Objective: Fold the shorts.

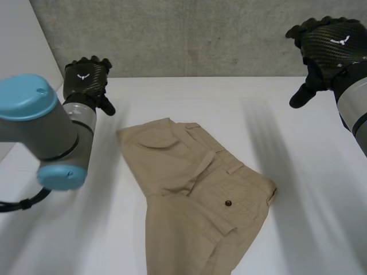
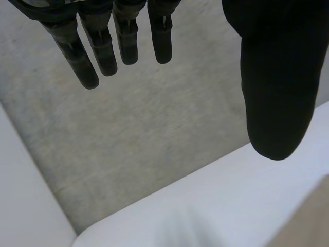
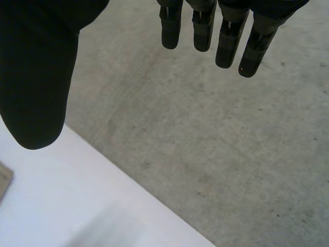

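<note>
Shorts: The tan cargo shorts (image 1: pixel 195 195) lie flat in the middle of the white table (image 1: pixel 309 200), between the two arms. Their lower end runs off the near edge of the head view.
Left hand: The left hand (image 1: pixel 86 80) hangs in the air above the table's far left side, well apart from the shorts. Its fingers (image 2: pixel 82 56) are straight and spread, and it holds nothing.
Right hand: The right hand (image 1: pixel 330 43) is up high on the far right. Its fingers (image 3: pixel 229 41) are straight too, and it is empty.
Step in hand: Most likely reaching down to the shorts to start a fold.
How to do it well: Each hand should come down on an edge or corner, pinch all the layers there, and lift both sides together so the fold lands straight.
Cloth: It looks thick and a bit stiff, like cotton, with soft wrinkles. It should hold a crease.
Shapes: There is a pocket flap with a small dark button (image 1: pixel 228 203), and belt loops sit along the waist.
Table and wall: The table is smooth, so cloth may slide. The wall (image 1: pixel 200 34) behind is rough grey concrete.
</note>
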Controlling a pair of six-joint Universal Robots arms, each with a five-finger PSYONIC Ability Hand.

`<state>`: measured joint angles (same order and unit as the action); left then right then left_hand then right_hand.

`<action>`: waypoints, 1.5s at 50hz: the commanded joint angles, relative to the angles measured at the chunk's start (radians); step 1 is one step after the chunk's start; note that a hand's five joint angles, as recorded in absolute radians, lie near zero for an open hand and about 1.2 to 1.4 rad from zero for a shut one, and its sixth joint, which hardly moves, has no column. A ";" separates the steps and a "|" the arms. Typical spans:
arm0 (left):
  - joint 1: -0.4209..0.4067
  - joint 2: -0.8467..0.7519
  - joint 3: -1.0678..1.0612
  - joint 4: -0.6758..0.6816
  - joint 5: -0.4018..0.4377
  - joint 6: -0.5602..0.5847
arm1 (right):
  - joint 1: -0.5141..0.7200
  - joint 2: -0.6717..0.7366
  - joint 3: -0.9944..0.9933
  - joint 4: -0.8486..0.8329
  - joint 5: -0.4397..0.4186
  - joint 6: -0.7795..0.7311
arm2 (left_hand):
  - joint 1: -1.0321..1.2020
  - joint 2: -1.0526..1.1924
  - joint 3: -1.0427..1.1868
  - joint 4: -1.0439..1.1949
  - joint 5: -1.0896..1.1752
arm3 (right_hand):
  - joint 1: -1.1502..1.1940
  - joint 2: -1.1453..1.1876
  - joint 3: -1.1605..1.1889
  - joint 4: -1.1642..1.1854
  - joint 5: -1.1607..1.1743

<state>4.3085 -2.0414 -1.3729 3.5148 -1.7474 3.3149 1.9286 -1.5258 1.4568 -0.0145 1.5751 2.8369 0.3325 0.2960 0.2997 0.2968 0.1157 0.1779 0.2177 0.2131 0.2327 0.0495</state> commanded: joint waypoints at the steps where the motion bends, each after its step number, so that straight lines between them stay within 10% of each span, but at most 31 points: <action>1: -0.166 0.237 -0.236 -0.158 0.049 0.003 | 0.001 0.032 -0.019 0.143 -0.107 -0.177 | -0.040 -0.003 -0.007 -0.004 0.003 | -0.003 -0.043 -0.039 -0.058 -0.049; 20: -0.431 0.270 -0.488 -0.200 0.052 -0.009 | -0.112 0.145 0.308 0.194 -0.457 -0.422 | -0.002 0.035 0.031 0.034 0.041 | 0.250 0.210 0.215 0.195 0.204; 38: -0.469 0.211 -0.512 -0.198 0.051 -0.009 | -0.135 0.279 0.395 -0.018 -0.454 -0.467 | -0.007 0.029 0.025 0.028 0.035 | 0.444 0.404 0.409 0.389 0.398; 46: -0.474 0.211 -0.520 -0.201 0.052 -0.011 | -0.141 0.288 0.395 -0.126 -0.445 -0.465 | -0.004 0.032 0.028 0.031 0.038 | 1.217 1.177 1.182 1.162 1.171; 65: -0.504 0.130 -0.505 -0.194 0.051 -0.008 | -0.151 0.262 0.425 -0.145 -0.440 -0.455 | 0.001 0.038 0.034 0.037 0.044 | 1.208 1.168 1.173 1.153 1.162; 66: -0.504 0.129 -0.503 -0.194 0.051 -0.008 | -0.152 0.262 0.427 -0.139 -0.440 -0.455 | 0.004 0.041 0.037 0.040 0.047 | 0.743 0.703 0.707 0.688 0.697; 75: -0.504 0.139 -0.480 -0.188 0.052 -0.008 | -0.209 0.259 0.428 -0.133 -0.474 -0.468 | 0.007 0.044 0.040 0.043 0.050 | 0.664 0.625 0.629 0.610 0.618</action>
<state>3.8040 -1.9120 -1.8683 3.3239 -1.6965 3.3072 1.7533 -1.2662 1.8853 -0.1486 1.1216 2.3766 0.3325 0.2966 0.2999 0.2983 0.1165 0.6619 0.7608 0.7579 0.7565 0.5980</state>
